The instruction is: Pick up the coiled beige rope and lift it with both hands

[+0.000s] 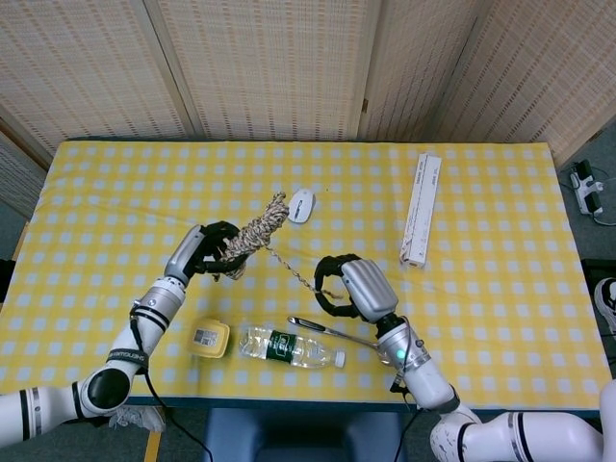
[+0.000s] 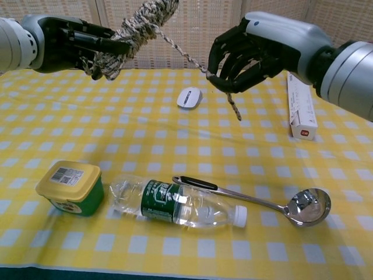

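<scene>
Holding rope (image 2: 140, 20) clear of the bench, above its middle: left hand (image 2: 76, 46) wraps the coiled bundle, right hand (image 2: 245, 55) pinches the loose tail, strand stretched between them. Judging by the drape it's light, soft, floppy, w/ a rough braid, so slip is unlikely but the coil could unravel if the tail gets pulled. Best grip imo: around the thick coil body, not the free end. Bottle (image 2: 175, 204), ladle (image 2: 291, 205), tub (image 2: 70, 186) lie below near the front edge.
</scene>
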Motion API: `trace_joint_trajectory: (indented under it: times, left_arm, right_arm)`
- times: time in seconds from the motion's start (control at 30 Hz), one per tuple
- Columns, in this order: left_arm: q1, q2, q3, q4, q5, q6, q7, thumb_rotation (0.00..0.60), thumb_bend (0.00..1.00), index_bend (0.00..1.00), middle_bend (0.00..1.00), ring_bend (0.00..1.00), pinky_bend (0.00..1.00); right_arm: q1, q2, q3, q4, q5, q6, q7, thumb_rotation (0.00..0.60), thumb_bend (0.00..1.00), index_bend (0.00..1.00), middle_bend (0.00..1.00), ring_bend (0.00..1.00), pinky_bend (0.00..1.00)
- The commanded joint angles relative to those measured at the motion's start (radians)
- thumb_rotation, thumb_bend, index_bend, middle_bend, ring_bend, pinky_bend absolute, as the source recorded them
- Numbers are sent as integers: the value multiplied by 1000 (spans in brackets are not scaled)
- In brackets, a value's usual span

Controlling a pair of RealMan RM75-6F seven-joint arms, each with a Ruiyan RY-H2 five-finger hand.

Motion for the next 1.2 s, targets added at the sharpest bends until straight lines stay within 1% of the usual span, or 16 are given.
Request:
trace_joint_trajectory:
  times: [0.03, 0.13, 0.23, 0.27, 0.3, 0.33, 0.37, 0.4, 0.43, 0.47, 0.5, 0.6, 0.73, 0.9, 1.07, 1.2]
  left_arm:
    - [50, 54, -10, -51, 91, -50, -62, 600, 557, 671, 688, 663, 734]
    - [78, 82, -11, -82, 155, -72, -103, 600, 557, 671, 688, 663, 734]
    - [95, 101, -6, -99, 213, -92, -134, 600, 557, 672, 688, 663, 734]
    - [97, 106, -2, -103, 230, -99, -140, 600, 557, 671, 688, 663, 734]
    - [100, 112, 3, -108, 252, -111, -148, 600, 557, 672, 688, 662, 734]
    - [102, 117, 6, -112, 268, -118, -154, 600, 557, 671, 688, 661, 734]
    - [104, 122, 11, -115, 288, -126, -160, 600, 557, 671, 688, 661, 734]
    - [104, 126, 16, -117, 303, -130, -163, 600, 557, 671, 688, 661, 734]
    - [104, 129, 21, -118, 315, -134, -165, 600, 557, 671, 688, 660, 734]
    - [103, 131, 25, -118, 327, -137, -167, 600, 557, 671, 688, 660, 734]
    - [103, 134, 30, -117, 339, -141, -171, 600, 557, 671, 688, 660, 734]
    - [100, 139, 42, -110, 361, -140, -178, 600, 557, 671, 688, 660, 734]
    - [98, 143, 52, -100, 370, -135, -197, 600, 557, 671, 688, 660, 734]
    - [97, 137, 55, -83, 371, -115, -230, 600, 557, 671, 688, 660, 734]
    - [92, 138, 59, -66, 367, -106, -248, 600, 557, 671, 688, 660, 734]
    - [83, 144, 70, -51, 360, -104, -244, 600, 556, 671, 688, 660, 734]
  right_arm:
    - [-4, -5, 21, 33, 2, -5, 37, 600, 619, 669, 447, 411, 332]
    - [-5, -8, 38, 61, -1, -4, 64, 600, 620, 636, 447, 407, 332]
    - [-10, -14, 51, 86, -14, 9, 86, 600, 619, 551, 442, 389, 332]
    - [-12, -15, 54, 91, -17, 12, 94, 600, 619, 501, 430, 377, 332]
    - [-14, -15, 58, 98, -24, 15, 104, 600, 619, 420, 404, 355, 329]
    - [-16, -14, 60, 102, -28, 17, 111, 600, 619, 366, 382, 338, 325]
    - [-19, -12, 62, 106, -34, 20, 120, 600, 620, 276, 340, 306, 313]
    - [-22, -9, 63, 107, -41, 22, 128, 600, 617, 163, 277, 256, 288]
    - [-26, -5, 62, 108, -49, 24, 136, 600, 612, 105, 240, 229, 271]
    - [-31, -1, 62, 109, -59, 29, 145, 600, 600, 33, 178, 182, 243]
    - [-38, 7, 58, 108, -75, 36, 156, 600, 590, 5, 133, 151, 221]
    - [-66, 39, 40, 103, -121, 62, 169, 600, 585, 0, 77, 110, 189]
    - [-119, 98, 3, 96, -176, 110, 166, 600, 586, 0, 74, 104, 177]
    - [-201, 187, -65, 93, -235, 161, 173, 600, 585, 0, 65, 88, 163]
    - [-280, 252, -126, 110, -279, 212, 188, 600, 585, 0, 52, 69, 148]
    - [-347, 304, -179, 129, -330, 260, 210, 600, 586, 0, 69, 99, 154]
